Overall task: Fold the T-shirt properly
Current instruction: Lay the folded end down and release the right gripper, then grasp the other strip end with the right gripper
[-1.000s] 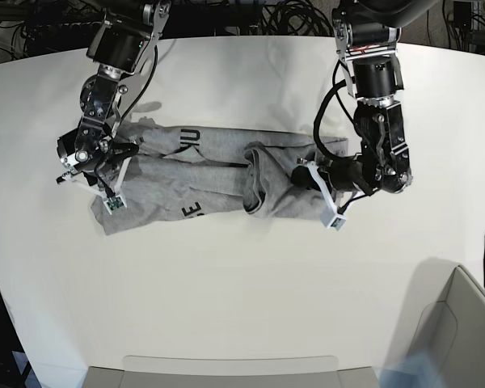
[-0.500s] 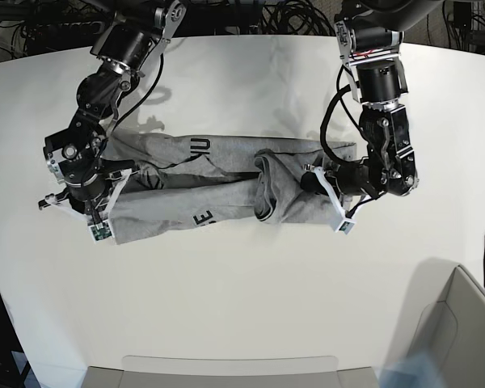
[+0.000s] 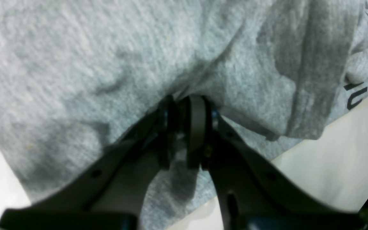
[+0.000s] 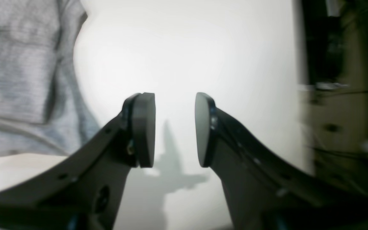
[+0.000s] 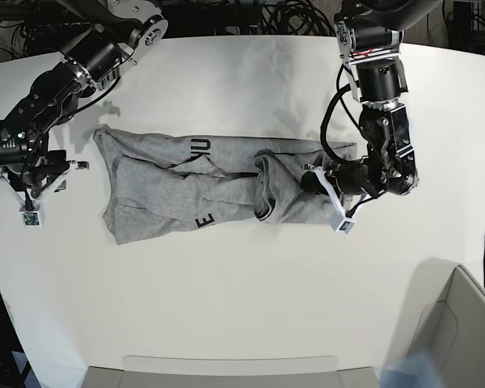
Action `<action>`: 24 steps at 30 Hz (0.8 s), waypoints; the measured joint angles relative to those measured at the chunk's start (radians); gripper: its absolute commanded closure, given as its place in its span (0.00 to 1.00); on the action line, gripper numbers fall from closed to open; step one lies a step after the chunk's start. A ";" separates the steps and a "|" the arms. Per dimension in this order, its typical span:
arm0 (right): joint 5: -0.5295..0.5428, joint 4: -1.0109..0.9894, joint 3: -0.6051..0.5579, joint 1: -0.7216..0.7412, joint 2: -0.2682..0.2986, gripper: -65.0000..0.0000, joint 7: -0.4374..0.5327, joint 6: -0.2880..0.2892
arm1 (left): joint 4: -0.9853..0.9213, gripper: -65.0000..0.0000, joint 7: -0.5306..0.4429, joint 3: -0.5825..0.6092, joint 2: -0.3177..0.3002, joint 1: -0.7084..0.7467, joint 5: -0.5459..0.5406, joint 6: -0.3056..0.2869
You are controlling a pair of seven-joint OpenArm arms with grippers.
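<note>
The heather-grey T-shirt (image 5: 194, 190) lies stretched left to right across the white table (image 5: 242, 299), rumpled, with black letters showing at two folds. My left gripper (image 5: 318, 184) is shut on the shirt's right end; in the left wrist view its fingertips (image 3: 196, 108) pinch a fold of grey cloth (image 3: 107, 57). My right gripper (image 5: 34, 194) hovers off the shirt's left end, apart from it. In the right wrist view the right gripper (image 4: 174, 127) is open with nothing between its pads, and the shirt's edge (image 4: 21, 80) lies at the upper left.
A grey bin (image 5: 461, 323) stands at the table's front right corner and a grey tray rim (image 5: 226, 368) runs along the front edge. Dark cables (image 5: 299, 16) lie behind the table's far edge.
My right gripper has opened, let go of the shirt's left end and swung left away from it. The left end now lies on the table. The left gripper keeps its hold.
</note>
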 measured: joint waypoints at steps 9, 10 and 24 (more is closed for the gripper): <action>0.365 -0.393 0.029 -0.008 0.134 0.68 -0.010 0.000 | 0.004 0.85 -0.022 -0.002 0.000 0.022 -0.010 0.000; 0.397 -0.408 0.027 -0.010 0.137 0.68 -0.009 0.000 | 0.004 0.85 -0.020 -0.002 0.000 0.022 -0.010 0.000; 0.606 -0.573 -0.011 -0.011 0.187 0.68 0.014 0.000 | 0.004 0.85 -0.022 -0.002 0.000 0.022 -0.011 0.000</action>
